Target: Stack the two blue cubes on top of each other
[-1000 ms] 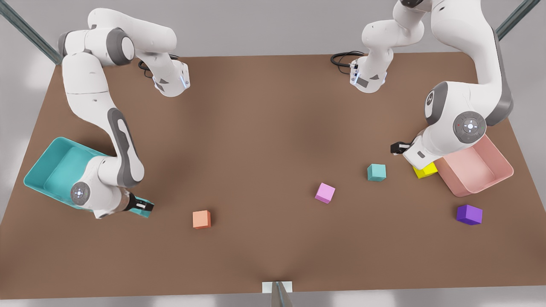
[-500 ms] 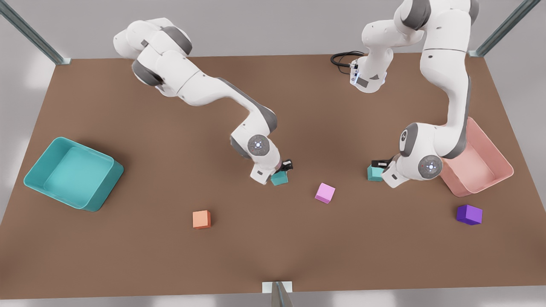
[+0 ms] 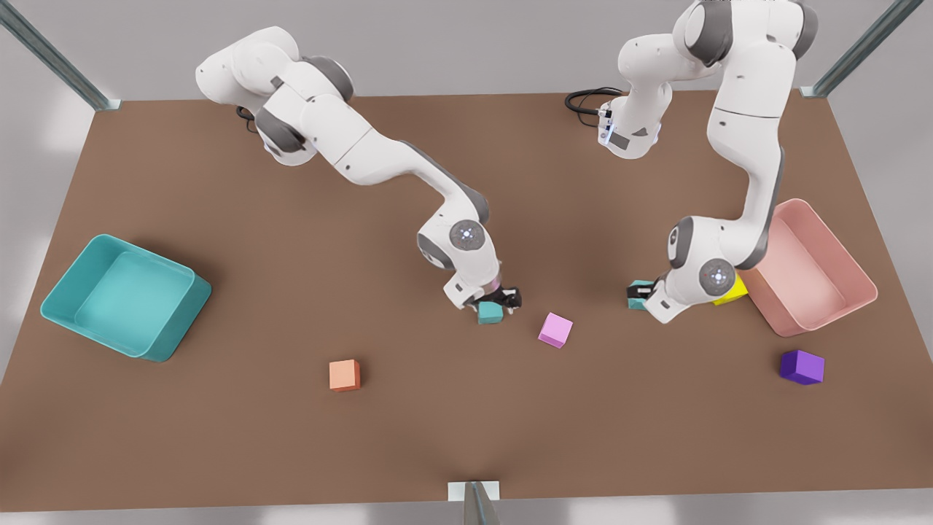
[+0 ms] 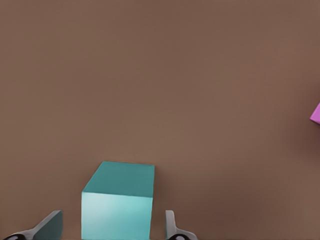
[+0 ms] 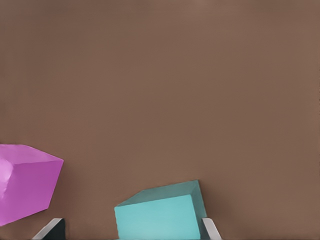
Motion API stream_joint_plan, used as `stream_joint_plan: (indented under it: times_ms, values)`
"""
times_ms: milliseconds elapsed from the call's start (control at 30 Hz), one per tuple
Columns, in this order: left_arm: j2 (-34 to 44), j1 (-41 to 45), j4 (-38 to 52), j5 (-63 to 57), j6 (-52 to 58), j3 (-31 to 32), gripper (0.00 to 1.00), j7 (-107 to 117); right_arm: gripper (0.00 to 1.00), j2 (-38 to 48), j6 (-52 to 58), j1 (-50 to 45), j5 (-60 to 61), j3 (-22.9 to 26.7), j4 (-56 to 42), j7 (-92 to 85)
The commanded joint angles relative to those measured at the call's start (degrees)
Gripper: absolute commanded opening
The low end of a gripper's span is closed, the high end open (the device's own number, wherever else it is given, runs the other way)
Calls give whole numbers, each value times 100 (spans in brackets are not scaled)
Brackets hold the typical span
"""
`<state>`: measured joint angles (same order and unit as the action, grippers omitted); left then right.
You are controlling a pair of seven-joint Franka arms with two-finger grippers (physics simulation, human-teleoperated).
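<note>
One blue cube (image 3: 490, 313) rests on the brown table (image 3: 219, 437) near the middle. My left gripper (image 3: 503, 300) is over it. In the left wrist view this cube (image 4: 119, 205) sits between the open fingers (image 4: 52, 225) with a narrow gap on each side. The other blue cube (image 3: 644, 285) lies toward the front view's right, partly covered by my right gripper (image 3: 638, 293). In the right wrist view that cube (image 5: 159, 215) lies between the open fingers, against one finger (image 5: 210, 230) and well clear of the other.
A pink cube (image 3: 555, 329) lies between the two blue cubes. An orange cube (image 3: 344, 375) sits nearer the front edge. A yellow cube (image 3: 731, 291) sits beside the pink bin (image 3: 845, 292), a purple cube (image 3: 801, 366) in front of it. A teal bin (image 3: 73, 321) stands far left.
The left arm carried a blue cube from beside the teal bin to the table's middle and opened around it. The right gripper moved from the yellow cube onto the other blue cube.
</note>
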<state>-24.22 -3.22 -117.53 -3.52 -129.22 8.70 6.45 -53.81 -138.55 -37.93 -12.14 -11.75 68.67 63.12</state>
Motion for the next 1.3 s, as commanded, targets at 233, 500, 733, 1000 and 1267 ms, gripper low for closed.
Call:
stream_joint_plan:
  times_ms: [233,500,733,1000,1267]
  values:
    - [-426,-39,-7,-8,-402,-35,100,155,100,1188,3597,2622,581,-99,15,-4470]
    - [-268,14,46,18,-368,-35,48,252,100,3507,5628,3125,353,1035,435,-7982]
    - [-847,1463,3552,71,3192,721,48,3099,100,4554,5400,3002,643,1043,1377,-7578]
    - [-1982,2616,4221,273,1944,914,49,5051,100,4563,5365,3011,669,1061,1412,-7578]
    - [-2061,2607,4027,256,1593,923,49,5024,100,4493,5365,3011,660,1061,1430,-7578]
